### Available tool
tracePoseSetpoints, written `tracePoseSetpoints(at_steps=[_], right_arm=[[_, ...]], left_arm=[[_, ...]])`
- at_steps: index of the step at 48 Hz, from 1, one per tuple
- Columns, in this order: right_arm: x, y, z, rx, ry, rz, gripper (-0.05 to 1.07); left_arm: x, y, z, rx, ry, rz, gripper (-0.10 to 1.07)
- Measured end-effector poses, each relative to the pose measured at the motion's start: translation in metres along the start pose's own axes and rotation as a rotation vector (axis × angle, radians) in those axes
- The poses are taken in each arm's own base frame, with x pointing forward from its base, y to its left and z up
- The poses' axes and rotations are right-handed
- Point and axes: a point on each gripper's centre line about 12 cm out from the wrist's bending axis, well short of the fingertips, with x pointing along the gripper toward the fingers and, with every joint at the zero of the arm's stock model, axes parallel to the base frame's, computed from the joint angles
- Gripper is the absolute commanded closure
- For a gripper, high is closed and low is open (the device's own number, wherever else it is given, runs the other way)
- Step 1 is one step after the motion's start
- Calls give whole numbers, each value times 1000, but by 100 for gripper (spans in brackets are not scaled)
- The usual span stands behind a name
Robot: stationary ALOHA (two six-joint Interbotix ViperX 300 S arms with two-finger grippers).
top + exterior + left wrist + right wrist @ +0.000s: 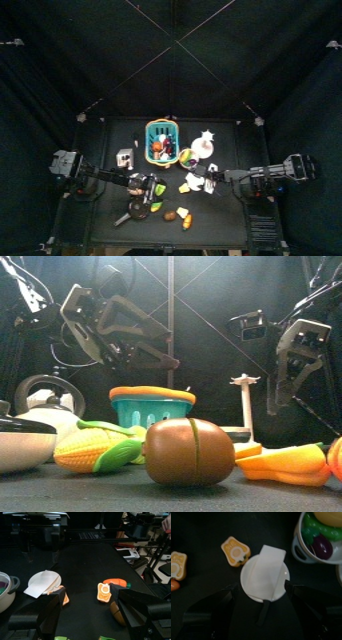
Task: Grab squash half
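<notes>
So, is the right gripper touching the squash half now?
Apart. In the right wrist view the right gripper hangs open above a white plate, and bare black table separates the squash half from both jaws.

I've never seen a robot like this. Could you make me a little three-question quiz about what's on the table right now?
1. True or false: the right gripper is holding a squash half.
2. What lies on the white plate beneath the right gripper?
3. In the front view, which stands nearest the camera: (a) teal basket, (b) brown round piece, (c) corn cob?

Key: 1 false; 2 a toy knife; 3 b.
</notes>
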Motion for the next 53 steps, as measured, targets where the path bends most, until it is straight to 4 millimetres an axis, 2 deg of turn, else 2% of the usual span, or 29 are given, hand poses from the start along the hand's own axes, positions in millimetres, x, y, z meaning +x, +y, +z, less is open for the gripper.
tracePoseSetpoints(at_steps=[9,17,30,38,53], right_arm=[[19,34,17,-152,-46,60,2],[43,49,29,-268,-27,43,2],[79,50,36,-310,70,-24,1],[88,49,38,-323,86,-36,1],[101,44,27,-336,145,-62,3]], left_arm=[[-2,0,-3,-1,9,0,-4],[-8,1,-8,-18,24,15,-4],[-21,1,-8,-18,25,20,-4],[-24,1,-9,-23,29,23,-4],[-24,2,-9,-30,29,29,-4]])
